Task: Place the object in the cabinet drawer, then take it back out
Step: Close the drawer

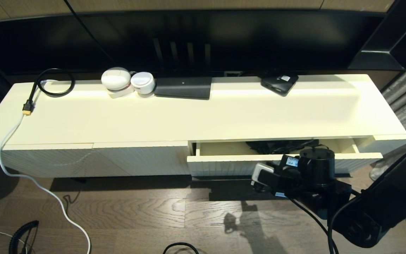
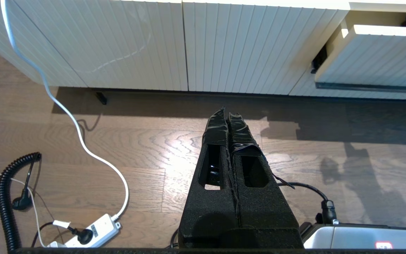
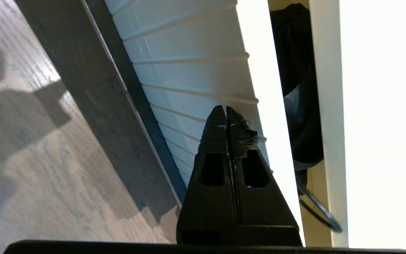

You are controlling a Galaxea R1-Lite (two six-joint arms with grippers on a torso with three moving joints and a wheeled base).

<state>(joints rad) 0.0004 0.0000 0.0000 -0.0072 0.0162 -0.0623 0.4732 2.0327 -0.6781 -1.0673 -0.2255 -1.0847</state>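
Observation:
The cabinet drawer (image 1: 224,165) stands partly pulled out at the right of the low cream cabinet; its ribbed front (image 3: 196,70) and thin black bar handle (image 3: 132,102) show in the right wrist view. A black soft object (image 1: 277,145) lies inside it against the back, also visible as a dark mass (image 3: 294,88) with a thin dark loop (image 3: 319,208). My right gripper (image 3: 226,107) is shut and empty, its tips at the drawer's ribbed front near the top edge. The right arm's wrist (image 1: 312,169) hides those tips in the head view. My left gripper (image 2: 226,111) is shut, parked above the floor.
On the cabinet top (image 1: 224,113) sit two white round devices (image 1: 116,79), a black flat box (image 1: 183,87), a small black device (image 1: 280,83) and a looped black cable (image 1: 53,83). A white cable (image 1: 48,190), power strip (image 2: 93,231) and coiled cord (image 2: 5,197) lie on the wooden floor.

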